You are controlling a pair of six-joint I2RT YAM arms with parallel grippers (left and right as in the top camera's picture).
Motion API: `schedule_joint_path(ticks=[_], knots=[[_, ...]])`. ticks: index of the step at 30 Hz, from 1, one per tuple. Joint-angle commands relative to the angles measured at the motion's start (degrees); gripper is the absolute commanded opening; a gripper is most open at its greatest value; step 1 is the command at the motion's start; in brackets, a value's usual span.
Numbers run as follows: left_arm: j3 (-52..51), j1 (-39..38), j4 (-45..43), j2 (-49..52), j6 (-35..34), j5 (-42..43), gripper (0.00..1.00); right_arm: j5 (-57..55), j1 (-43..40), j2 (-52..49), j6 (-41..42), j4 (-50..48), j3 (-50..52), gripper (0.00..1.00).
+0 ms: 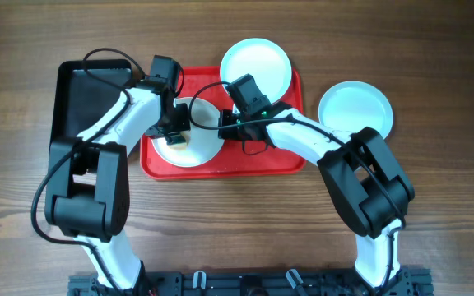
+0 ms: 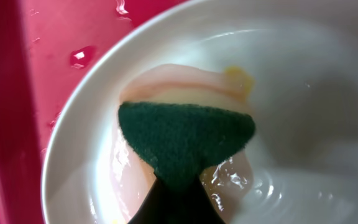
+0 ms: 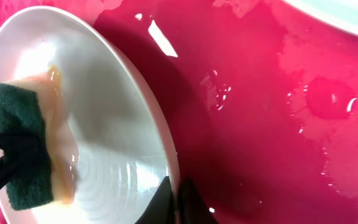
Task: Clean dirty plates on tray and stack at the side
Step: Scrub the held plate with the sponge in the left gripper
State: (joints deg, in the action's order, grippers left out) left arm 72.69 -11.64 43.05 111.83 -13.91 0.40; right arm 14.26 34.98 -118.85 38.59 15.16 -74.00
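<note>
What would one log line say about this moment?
left gripper: shut on sponge, on plate | right gripper: shut on plate rim | tray: wet | second plate: on table beside tray

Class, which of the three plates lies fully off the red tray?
The plate on the wooden table, right of the tray; the other two rest on the tray.

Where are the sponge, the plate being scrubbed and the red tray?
sponge (image 2: 185, 140): left wrist view, on its green scouring face.
plate (image 3: 123, 143): right wrist view, on its wet white inside.
tray (image 1: 270, 164): overhead view, on bare red floor near the front rim.
</note>
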Motion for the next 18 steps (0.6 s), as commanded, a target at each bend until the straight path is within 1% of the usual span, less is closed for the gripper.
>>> schedule_joint_path(ticks=[1, 3, 5, 9, 11, 13, 14, 16, 17, 18], knots=[[-3.1, -0.8, -1.3, 4.3, 13.4, 22.4, 0.04, 0.4, 0.0, -1.0, 0.4, -0.4, -0.7, 0.04], [-3.1, -1.2, -1.1, 4.3, 16.9, 28.8, 0.04, 0.4, 0.0, -1.0, 0.4, -0.3, -0.7, 0.04], [-3.1, -1.7, -0.9, 4.3, 18.7, 31.7, 0.04, 0.4, 0.0, -1.0, 0.4, -0.3, -0.7, 0.04], [-3.1, -2.4, 1.3, 4.3, 20.7, 31.9, 0.04, 0.4, 0.0, -1.0, 0.4, -0.2, -0.7, 0.04], [-3.1, -2.2, 2.7, 4.3, 21.2, 30.4, 0.04, 0.4, 0.0, -1.0, 0.4, -0.2, -0.7, 0.04], [-3.1, -1.6, 3.8, 4.3, 20.6, 26.7, 0.04, 0.4, 0.0, -1.0, 0.4, -0.2, -0.7, 0.04], [-3.1, -1.2, 3.9, 4.3, 19.0, 23.6, 0.04, 0.4, 0.0, -1.0, 0.4, -0.2, -0.7, 0.04], [-3.1, 0.0, 3.9, 4.3, 11.7, 12.6, 0.04, 0.4, 0.0, -1.0, 0.4, -0.1, -0.7, 0.04], [-3.1, 0.6, 3.8, 4.3, 6.9, 5.2, 0.04, 0.4, 0.0, -1.0, 0.3, -0.1, -0.7, 0.04], [-3.1, 1.0, 3.9, 4.3, 3.7, 0.6, 0.04, 0.4, 0.0, -1.0, 0.3, 0.0, -0.7, 0.04]])
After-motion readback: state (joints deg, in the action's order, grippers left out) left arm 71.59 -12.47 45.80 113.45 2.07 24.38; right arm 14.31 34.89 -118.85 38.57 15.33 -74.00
